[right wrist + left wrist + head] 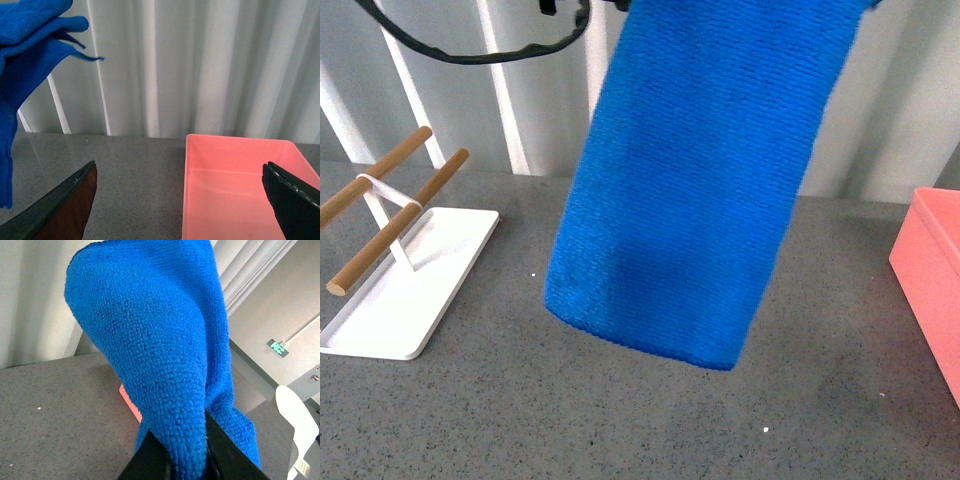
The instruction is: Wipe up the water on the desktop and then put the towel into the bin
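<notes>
The blue towel [690,190] hangs in the air above the dark grey speckled desktop [620,420], its lower edge well clear of the surface. My left gripper [187,460] is shut on the towel [155,355], pinching a fold between its black jaws; the gripper itself is above the front view's top edge. The salmon-pink bin [932,270] stands at the right edge of the desktop. My right gripper [180,200] is open and empty, its jaws wide apart over the bin [240,190], which is empty. The towel [25,60] also shows beside it in the right wrist view.
A flat white tray [410,285] with wooden rods [395,220] stands at the left of the desktop. A white corrugated wall [910,110] runs behind the table. A black cable [480,45] hangs at the top.
</notes>
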Tool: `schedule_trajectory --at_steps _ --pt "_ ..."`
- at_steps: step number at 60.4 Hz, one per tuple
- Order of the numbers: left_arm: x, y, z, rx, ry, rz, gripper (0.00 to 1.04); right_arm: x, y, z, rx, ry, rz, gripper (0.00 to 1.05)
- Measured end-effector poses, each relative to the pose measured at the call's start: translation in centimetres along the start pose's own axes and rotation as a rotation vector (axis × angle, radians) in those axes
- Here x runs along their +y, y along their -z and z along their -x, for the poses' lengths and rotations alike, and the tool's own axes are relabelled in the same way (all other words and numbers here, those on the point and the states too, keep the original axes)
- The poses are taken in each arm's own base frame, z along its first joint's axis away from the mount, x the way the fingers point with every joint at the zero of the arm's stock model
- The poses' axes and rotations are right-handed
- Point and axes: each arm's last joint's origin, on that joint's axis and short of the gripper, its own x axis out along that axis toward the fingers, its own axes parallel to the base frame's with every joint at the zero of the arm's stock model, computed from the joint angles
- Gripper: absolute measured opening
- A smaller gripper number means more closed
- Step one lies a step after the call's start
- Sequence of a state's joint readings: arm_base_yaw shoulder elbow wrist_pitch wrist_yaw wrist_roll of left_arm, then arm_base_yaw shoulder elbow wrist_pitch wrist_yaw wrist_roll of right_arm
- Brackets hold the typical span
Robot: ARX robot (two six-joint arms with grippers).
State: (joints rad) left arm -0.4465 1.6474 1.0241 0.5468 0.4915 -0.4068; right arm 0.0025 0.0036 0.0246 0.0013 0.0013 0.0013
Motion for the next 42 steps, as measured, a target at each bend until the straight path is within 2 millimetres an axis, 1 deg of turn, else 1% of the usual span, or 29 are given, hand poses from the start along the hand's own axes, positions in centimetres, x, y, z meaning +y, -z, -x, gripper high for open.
schedule_trajectory --at_steps 5,14,17,20,21,23,24,25,28,31,34,37,42 --pt "-0.3 0.3 -0.8 0.040 -0.071 0.036 0.06 0.0 0.0 0.0 0.000 0.000 0.000 0.98" --pt "0.2 1.0 -1.2 0.068 -0.095 0.058 0.06 0.0 0.1 0.0 0.017 -0.022 0.007 0.98" --pt "0.2 1.0 -1.1 0.067 -0.098 0.059 0.06 -0.1 0.1 -0.3 0.143 -0.186 0.026 0.98" --pt "0.3 0.9 -1.1 0.064 -0.103 0.059 0.06 -0.1 0.0 -1.3 0.240 -0.406 -0.020 0.98" --pt "0.2 0.9 -1.1 0.064 -0.101 0.058 0.06 0.0 0.0 -1.5 0.249 -0.443 -0.030 0.98" --pt "0.2 0.9 -1.2 0.064 -0.098 0.058 0.06 0.3 -0.1 -2.2 0.267 -0.602 -0.072 0.98" --pt "0.2 0.9 -1.2 0.065 -0.096 0.058 0.06 0.4 0.0 -2.4 0.266 -0.645 -0.080 0.98" --pt "0.2 0.9 -1.2 0.065 -0.095 0.058 0.06 0.7 0.0 -2.8 0.259 -0.765 -0.115 0.98" --pt "0.2 0.9 -1.2 0.065 -0.097 0.058 0.06 1.3 -0.2 -3.7 0.235 -0.960 -0.164 0.98" --pt "0.2 0.9 -1.2 0.064 -0.100 0.058 0.06 1.9 -0.4 -4.6 0.225 -1.025 -0.187 0.98" --pt "0.2 0.9 -1.1 0.064 -0.100 0.058 0.06 2.5 -0.4 -5.7 0.222 -1.044 -0.197 0.98" --pt "0.2 0.9 -1.2 0.064 -0.098 0.058 0.06 3.0 -0.4 -6.6 0.225 -1.052 -0.201 0.98" --pt "0.1 0.9 -1.2 0.065 -0.097 0.058 0.06 4.4 0.2 -8.7 0.269 -1.041 -0.212 0.98"
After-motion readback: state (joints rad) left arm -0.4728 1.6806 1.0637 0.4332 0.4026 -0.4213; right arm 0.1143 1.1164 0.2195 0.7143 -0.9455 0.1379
